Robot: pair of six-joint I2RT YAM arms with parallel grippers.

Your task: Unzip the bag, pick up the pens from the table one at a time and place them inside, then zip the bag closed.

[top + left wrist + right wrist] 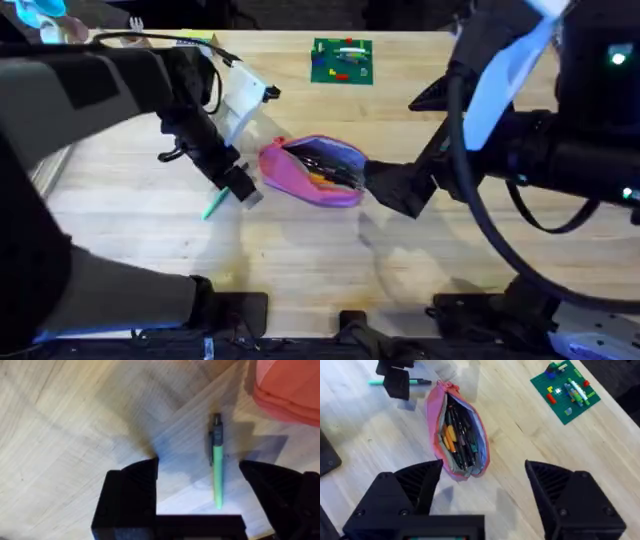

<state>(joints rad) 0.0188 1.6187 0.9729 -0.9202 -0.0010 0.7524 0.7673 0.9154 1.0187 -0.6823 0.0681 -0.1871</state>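
Left pincer [200, 467] gapes over green pen [218, 472].

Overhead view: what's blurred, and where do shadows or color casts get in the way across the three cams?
Overhead: both arms loom large, dark and soft at the sides; bag mid-table is fairly sharp. Left wrist: open left pincer casts a broad shadow on the table around the green pen; bag corner looks washed orange. Right wrist: evenly lit, open bag and board readable, right pincer fingers soft.

We see even, bright overhead light on the table [300, 270], with soft shadows under both arms. Toward nine and three o'clock in the overhead view, the near arms blur large.
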